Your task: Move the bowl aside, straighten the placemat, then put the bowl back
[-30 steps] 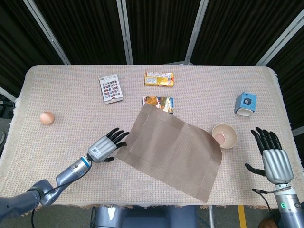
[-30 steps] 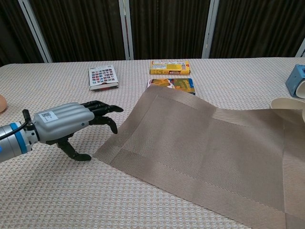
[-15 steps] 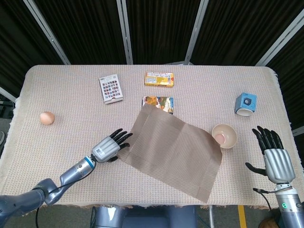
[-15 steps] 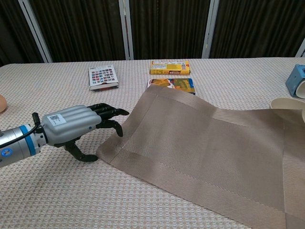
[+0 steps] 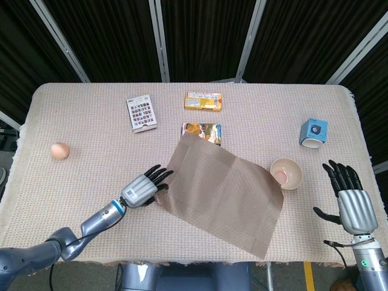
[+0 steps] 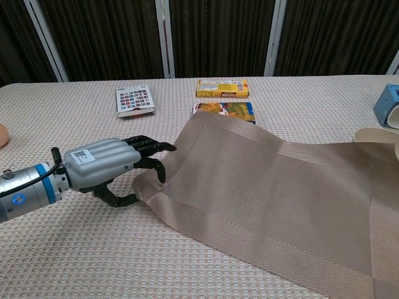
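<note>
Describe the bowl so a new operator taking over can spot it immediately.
Start at the big brown placemat lying crooked mid-table and follow it to its right-hand corner. The bowl sits right there, near the right hand; it is the only round, cream, open dish, unlike the blue box behind it.

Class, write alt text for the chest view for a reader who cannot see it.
The left hand grips the near-left corner of a skewed brown placemat on a woven tablecloth. Behind lie three flat packets; a cream bowl's rim shows at the right edge.
</note>
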Robot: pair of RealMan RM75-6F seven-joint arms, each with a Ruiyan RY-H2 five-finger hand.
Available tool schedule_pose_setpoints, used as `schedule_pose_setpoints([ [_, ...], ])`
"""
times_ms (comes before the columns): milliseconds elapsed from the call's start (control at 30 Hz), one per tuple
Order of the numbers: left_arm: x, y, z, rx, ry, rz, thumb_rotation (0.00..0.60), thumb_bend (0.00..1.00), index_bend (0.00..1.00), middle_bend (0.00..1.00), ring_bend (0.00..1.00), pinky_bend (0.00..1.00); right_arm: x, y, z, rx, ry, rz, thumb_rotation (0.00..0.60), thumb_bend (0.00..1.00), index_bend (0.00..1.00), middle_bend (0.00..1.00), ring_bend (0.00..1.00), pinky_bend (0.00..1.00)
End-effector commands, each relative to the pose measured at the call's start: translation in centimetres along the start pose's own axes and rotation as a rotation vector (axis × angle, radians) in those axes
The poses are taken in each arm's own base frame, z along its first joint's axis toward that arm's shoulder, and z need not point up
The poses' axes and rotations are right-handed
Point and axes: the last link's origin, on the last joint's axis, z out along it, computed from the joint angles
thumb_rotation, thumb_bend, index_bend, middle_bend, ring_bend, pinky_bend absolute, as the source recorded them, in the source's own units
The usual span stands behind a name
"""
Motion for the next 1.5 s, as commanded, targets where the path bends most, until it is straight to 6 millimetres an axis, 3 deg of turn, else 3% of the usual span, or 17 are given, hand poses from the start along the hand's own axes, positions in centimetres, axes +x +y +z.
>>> schedule_pose_setpoints([
  [33,0.0,0.3,0.3,0.002,0.001,-0.015,0.600,0.41,0.40,0.00,0.00,0.00,0.1,0.0,0.0,0.002,0.003,0.002,0.600,0.00,0.00,0.00,0.00,0.00],
  [267,0.0,0.8,0.9,0.001,0.017,-0.030,0.600,0.42,0.60,0.00,0.00,0.00,0.3,-0.1,-0.1,0.009,0.010,0.014,0.600,0.00,0.00,0.00,0.00,0.00],
  [567,0.1,1.2,0.4,-0.003,0.043,-0.036,0.600,0.43,0.70,0.00,0.00,0.00,0.6,-0.2,-0.1,0.018,0.022,0.024,0.600,0.00,0.00,0.00,0.00,0.00],
  [833,0.8,2.2,-2.4,0.063,0.026,-0.092,0.600,0.49,0.71,0.00,0.00,0.00,1.1,-0.5,-0.3,0.034,0.037,0.032,0.600,0.00,0.00,0.00,0.00,0.00],
  [1200,3.0,5.7,-7.7,0.129,-0.117,-0.096,0.600,0.49,0.71,0.00,0.00,0.00,1.6,-0.9,-0.6,0.051,0.048,0.042,0.600,0.00,0.00,0.00,0.00,0.00],
  [1500,2.9,8.6,-9.9,0.109,-0.227,-0.094,0.600,0.49,0.71,0.00,0.00,0.00,1.7,-1.1,-0.7,0.057,0.051,0.045,0.600,0.00,0.00,0.00,0.00,0.00],
])
